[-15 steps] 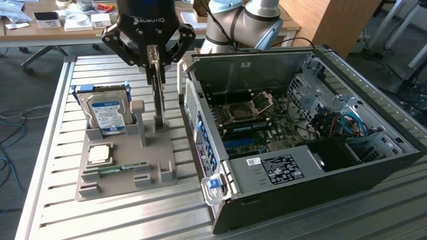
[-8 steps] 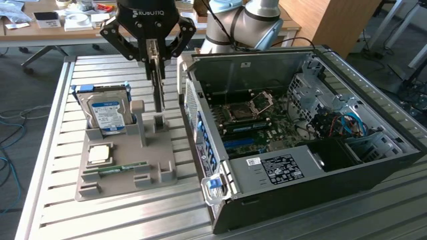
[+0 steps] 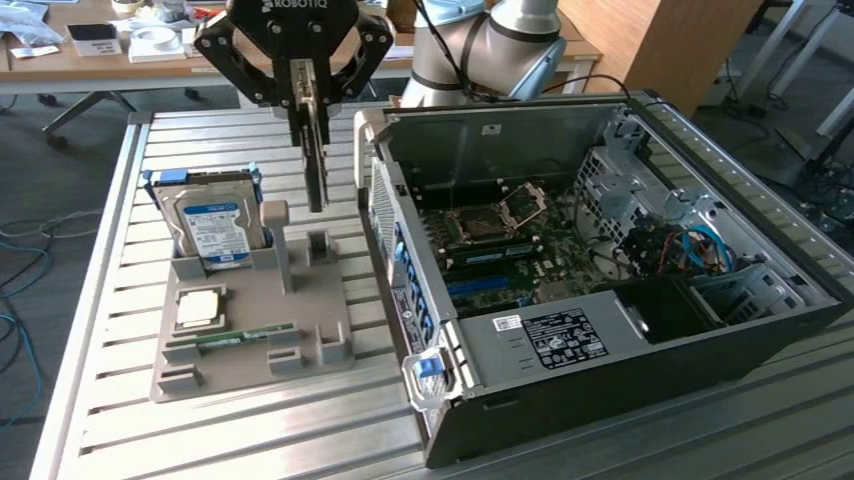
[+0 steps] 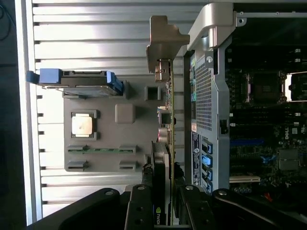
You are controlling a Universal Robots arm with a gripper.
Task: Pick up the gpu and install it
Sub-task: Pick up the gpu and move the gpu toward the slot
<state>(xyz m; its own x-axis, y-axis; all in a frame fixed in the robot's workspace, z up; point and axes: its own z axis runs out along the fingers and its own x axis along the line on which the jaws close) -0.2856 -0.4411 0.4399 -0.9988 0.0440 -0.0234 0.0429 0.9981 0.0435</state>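
The gpu [image 3: 316, 150] hangs edge-on as a thin dark card, lifted clear above the grey holder [image 3: 254, 330]. My gripper [image 3: 310, 88] is shut on its upper edge, beside the open computer case [image 3: 627, 330] on the exterior view's left. In the wrist view the gpu [image 4: 166, 139] runs away from my gripper [image 4: 164, 196], its silver bracket [image 4: 163, 43] at the far end, between the holder [image 4: 125, 143] and the case wall [image 4: 205, 96]. The case's motherboard [image 3: 507, 240] lies exposed.
On the holder stand a silver hard drive with a blue-white label [image 3: 214, 225], a CPU [image 3: 200, 308] and a green RAM stick [image 3: 247, 338]. The slatted metal table [image 3: 200, 440] carries everything. Desks with clutter stand behind.
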